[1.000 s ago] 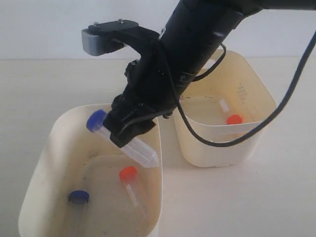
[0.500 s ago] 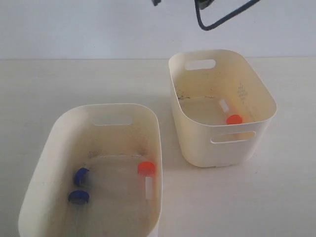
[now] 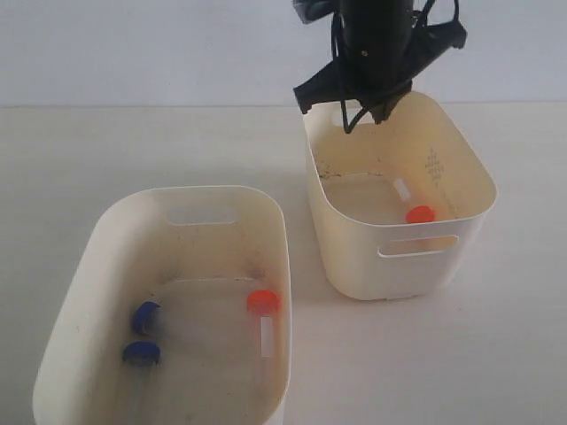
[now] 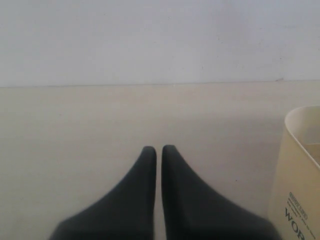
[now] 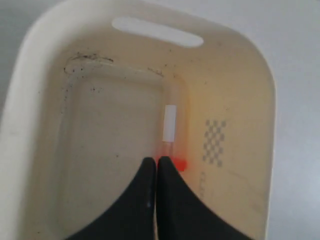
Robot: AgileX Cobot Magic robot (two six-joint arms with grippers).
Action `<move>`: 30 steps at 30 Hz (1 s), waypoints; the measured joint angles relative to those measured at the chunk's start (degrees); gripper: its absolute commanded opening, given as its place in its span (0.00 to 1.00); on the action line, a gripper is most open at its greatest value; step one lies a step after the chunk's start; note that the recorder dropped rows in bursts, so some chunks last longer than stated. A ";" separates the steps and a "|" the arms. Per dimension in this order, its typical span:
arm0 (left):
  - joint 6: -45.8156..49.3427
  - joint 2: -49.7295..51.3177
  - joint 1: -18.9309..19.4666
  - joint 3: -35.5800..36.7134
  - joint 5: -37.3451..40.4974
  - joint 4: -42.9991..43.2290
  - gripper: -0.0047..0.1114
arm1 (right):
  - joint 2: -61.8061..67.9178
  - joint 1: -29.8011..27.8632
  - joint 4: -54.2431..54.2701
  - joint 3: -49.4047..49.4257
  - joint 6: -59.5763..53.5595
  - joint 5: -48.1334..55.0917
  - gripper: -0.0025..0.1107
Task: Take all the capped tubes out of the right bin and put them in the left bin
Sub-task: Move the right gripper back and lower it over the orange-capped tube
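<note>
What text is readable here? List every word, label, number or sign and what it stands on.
"WOR": dark letters, cut off by the picture edge, on the outer wall of a cream bin in the left wrist view; which bin, cannot tell.
Small print above it: too small to read.
The white label on the orange-capped tube in the right bin: no text shows.
The dotted diamond mark on that bin's wall: pattern only, no letters.

The orange-red cap (image 5: 181,163) is half covered by the right gripper (image 5: 157,161) in its wrist view. Over in the exterior view, the far slot handle of the right bin (image 3: 461,159) is partly hidden behind that gripper. The left bin (image 3: 221,197) is clipped at the lower edge. The clear bodies of the blue-capped tubes (image 3: 141,353) can barely be made out. Lettering (image 4: 296,216) on a cream wall (image 4: 300,160) is cut off in the left wrist view.
</note>
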 measured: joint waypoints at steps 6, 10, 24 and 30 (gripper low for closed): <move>0.00 0.00 0.00 0.00 0.00 0.00 0.08 | 0.39 -5.39 5.61 2.12 -0.04 0.10 0.02; 0.00 0.00 0.00 0.00 0.00 0.00 0.08 | 0.71 -6.64 5.68 3.85 -0.04 0.22 0.02; 0.00 0.00 0.00 0.00 0.00 0.00 0.08 | 7.37 -6.69 7.43 5.92 -1.75 0.33 0.02; 0.00 0.00 0.00 0.00 0.00 0.00 0.08 | 8.05 -6.18 7.57 7.51 -1.75 0.29 0.02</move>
